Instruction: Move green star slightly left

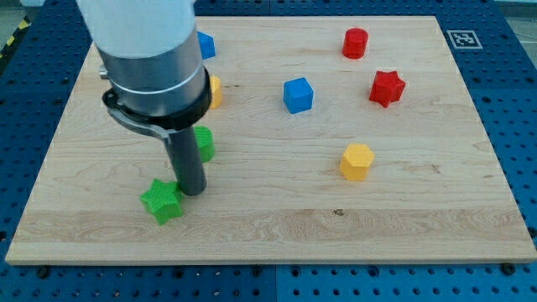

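Green star (161, 201) sits on the near left part of the wooden board (277, 226), lying flat and well inside the near edge. My tip (192, 191) is down at board level just to the star's right and slightly farther back, touching it or very nearly; I cannot tell from this angle whether contact is made. There are no jaws to open or close on this rig, only the bare rod, so nothing is being held.

Just behind the rod, partly hidden by it, is a second green block (205, 144) whose shape I cannot make out. Farther back along the arm's housing a yellow block (215, 91) and a blue block (205, 44) peek out. Out to the right, well apart from the work, are a blue cube (298, 95), a yellow hexagonal block (357, 161), a red star (387, 87) and a red cylinder.

I judge this to be the push stage: the tip is on the correct side for sending the star left. The next move calls for a short, gentle slide to the left, aimed through the star's middle so it does not spin or skid toward the near edge, then a stop, since only a small shift is wanted.
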Controlling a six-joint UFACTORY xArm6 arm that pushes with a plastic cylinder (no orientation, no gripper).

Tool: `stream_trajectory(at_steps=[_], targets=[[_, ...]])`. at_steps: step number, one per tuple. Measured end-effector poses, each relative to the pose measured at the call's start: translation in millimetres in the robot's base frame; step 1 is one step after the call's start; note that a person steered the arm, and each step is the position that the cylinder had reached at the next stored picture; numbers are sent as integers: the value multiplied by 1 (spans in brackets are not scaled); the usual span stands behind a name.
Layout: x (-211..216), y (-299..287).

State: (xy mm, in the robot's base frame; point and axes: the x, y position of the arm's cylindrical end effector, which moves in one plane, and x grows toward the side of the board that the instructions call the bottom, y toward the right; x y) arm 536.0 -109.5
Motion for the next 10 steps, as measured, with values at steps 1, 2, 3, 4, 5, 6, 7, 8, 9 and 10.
stream_trajectory(at_steps=[1,2,3,4,5,6,7,8,9,10], targets=[[8,-22],[10,-19],[16,4],[27,-5],[32,-20],[22,-28],[26,-36],[27,-41],[27,-50],[27,-50]])
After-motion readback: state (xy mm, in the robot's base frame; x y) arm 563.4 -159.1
